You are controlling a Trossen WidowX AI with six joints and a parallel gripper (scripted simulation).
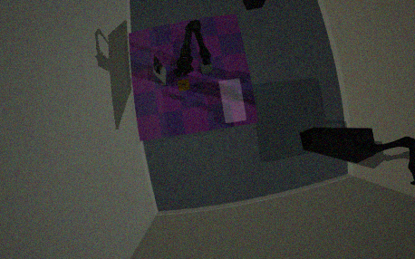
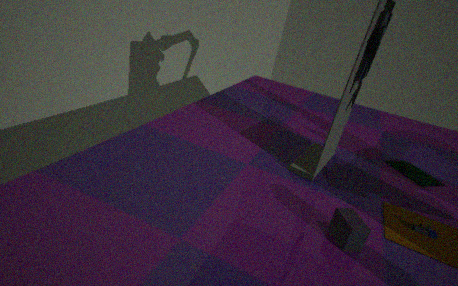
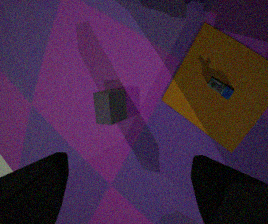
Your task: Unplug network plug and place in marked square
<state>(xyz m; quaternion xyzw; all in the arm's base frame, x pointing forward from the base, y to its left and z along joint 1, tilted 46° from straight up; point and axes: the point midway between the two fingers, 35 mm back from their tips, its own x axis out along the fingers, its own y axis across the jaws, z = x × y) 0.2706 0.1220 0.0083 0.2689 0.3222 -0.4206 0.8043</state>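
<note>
The small plug (image 3: 221, 84) (image 2: 423, 230), with a blue end, lies on the orange marked square (image 3: 237, 117) (image 2: 447, 245) (image 1: 183, 85) on the table. My gripper (image 3: 130, 165) is open and empty. It hangs above the table, and its two dark fingers show at the bottom of the wrist view, well apart from the plug. The arm (image 1: 189, 45) reaches down over the mat near the upright panel (image 1: 159, 70) (image 2: 347, 100). The gripper itself is out of the exterior view. The panel's socket is too dark to make out.
A grey cube (image 3: 110, 106) (image 2: 347, 229) stands on the purple checked mat (image 2: 175, 165) left of the orange square. A pale rectangle (image 1: 232, 106) lies on the mat's right side. A dark box (image 1: 340, 142) stands off the mat to the far right.
</note>
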